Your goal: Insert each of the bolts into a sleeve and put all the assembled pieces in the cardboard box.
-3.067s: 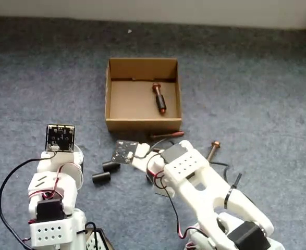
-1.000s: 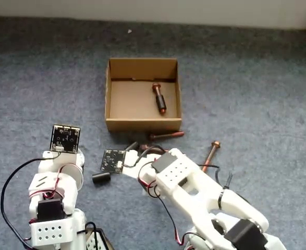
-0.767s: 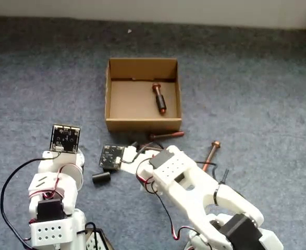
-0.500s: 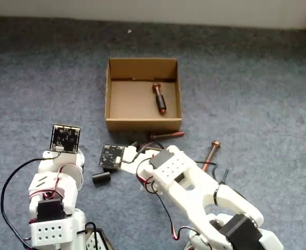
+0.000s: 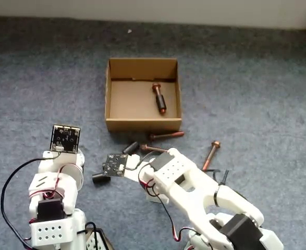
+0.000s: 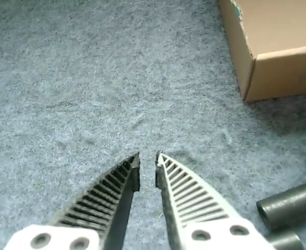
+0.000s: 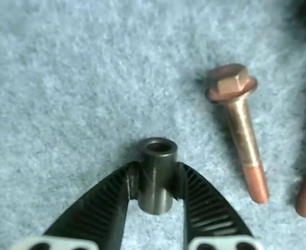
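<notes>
The left arm [image 5: 52, 203] stands at the lower left of the high view, where its camera board [image 5: 65, 138] covers the fingers. The left wrist view supplies them: the left gripper [image 6: 147, 167] hangs over grey carpet [image 6: 90, 78], its fingers a narrow slit apart with nothing between. The same view has two loose sleeves [image 6: 291, 204] lying side by side near a corner of the cardboard box [image 6: 267, 67]. From above, a single dark sleeve [image 5: 101, 177] lies left of centre, its long axis almost level.

At centre, just below the box front, is a loose sleeve [image 5: 131, 147], slanting up toward the right. The right wrist view makes the grip plain: the right gripper [image 7: 156, 171] is clamped on the sides of another sleeve, and the open bore faces toward the wrist camera.

The box sits at upper centre. An assembled piece [image 5: 159, 98] lies in its right half, nearly upright in the picture with the head uppermost.

Just right of the loose sleeve at centre lies a bolt [image 5: 154, 149], roughly level, head at its left end. A second bolt [image 5: 167, 135] lies level between it and the box front. A third bolt [image 5: 210, 155] lies well to the right, head up, its shank slanting down-left.
</notes>
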